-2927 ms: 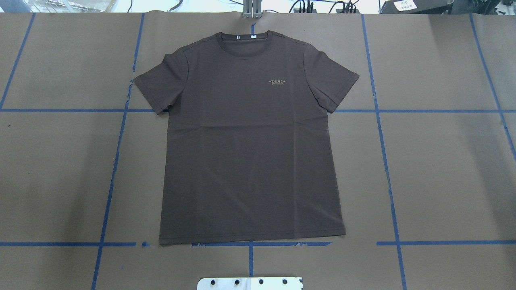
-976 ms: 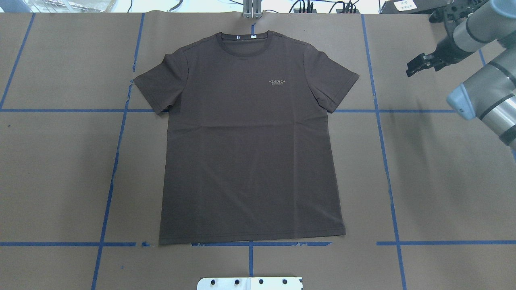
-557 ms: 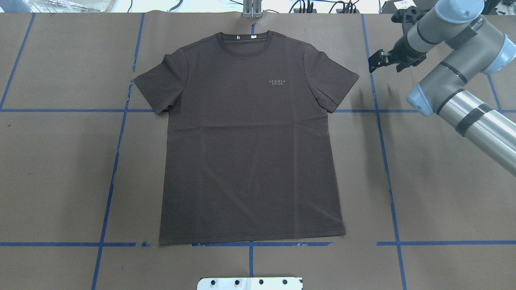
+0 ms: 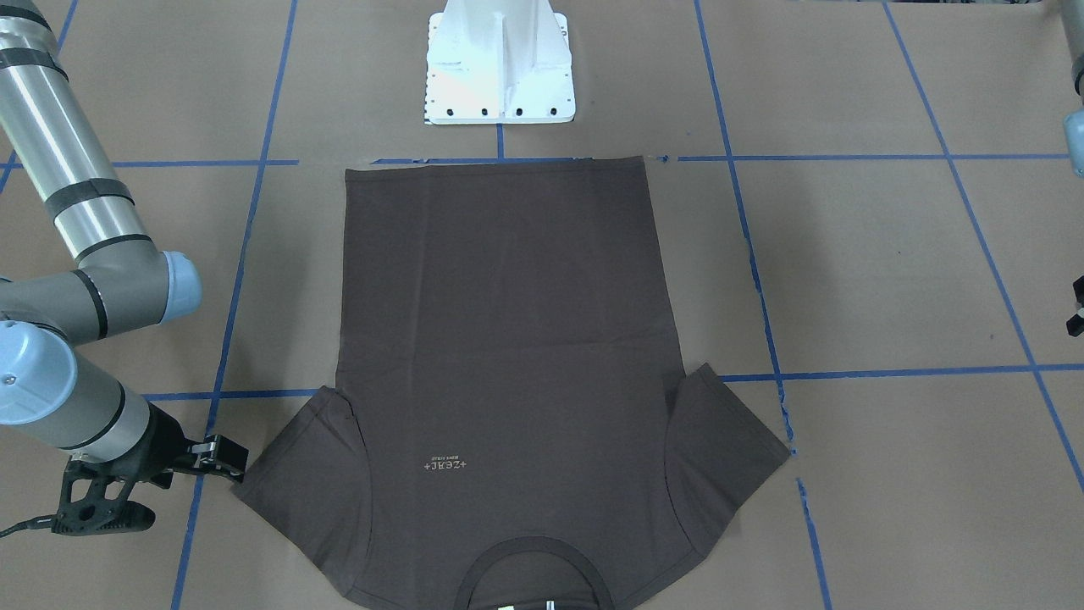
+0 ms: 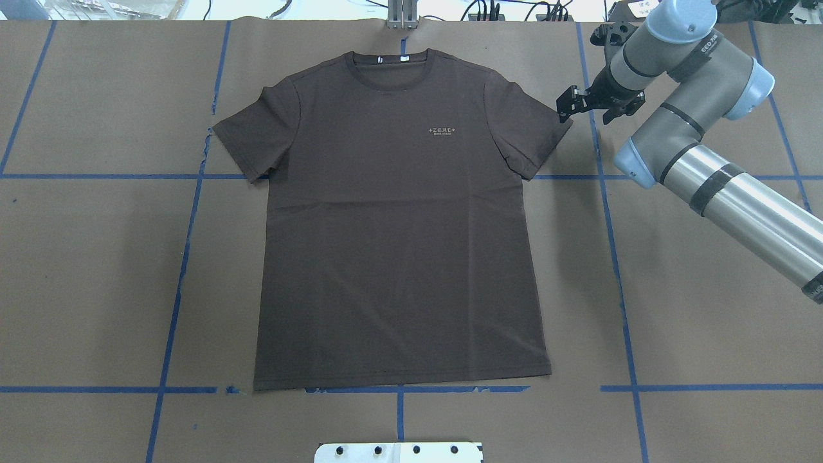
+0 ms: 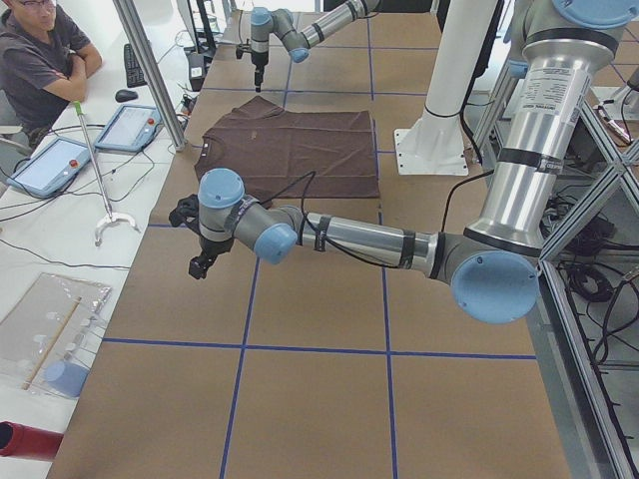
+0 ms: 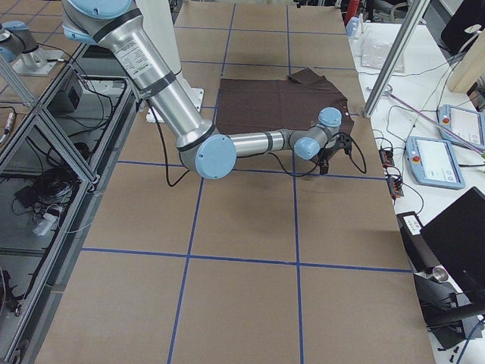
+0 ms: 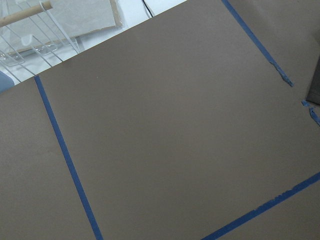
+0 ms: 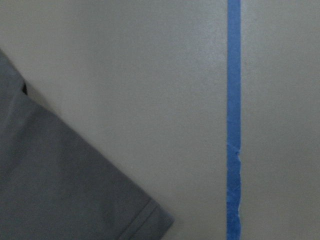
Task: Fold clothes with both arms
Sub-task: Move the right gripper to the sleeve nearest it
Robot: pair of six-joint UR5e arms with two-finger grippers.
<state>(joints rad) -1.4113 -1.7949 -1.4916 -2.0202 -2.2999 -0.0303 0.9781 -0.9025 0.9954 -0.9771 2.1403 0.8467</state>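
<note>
Brown T-shirt (image 5: 398, 244) sleeve (image 5: 537, 132) lies just beside right fingers (image 5: 565, 105).

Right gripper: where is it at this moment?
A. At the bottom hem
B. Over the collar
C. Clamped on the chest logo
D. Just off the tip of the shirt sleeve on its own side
D: in the overhead view the right gripper hangs beside the outer tip of the sleeve of the flat T-shirt.
</note>
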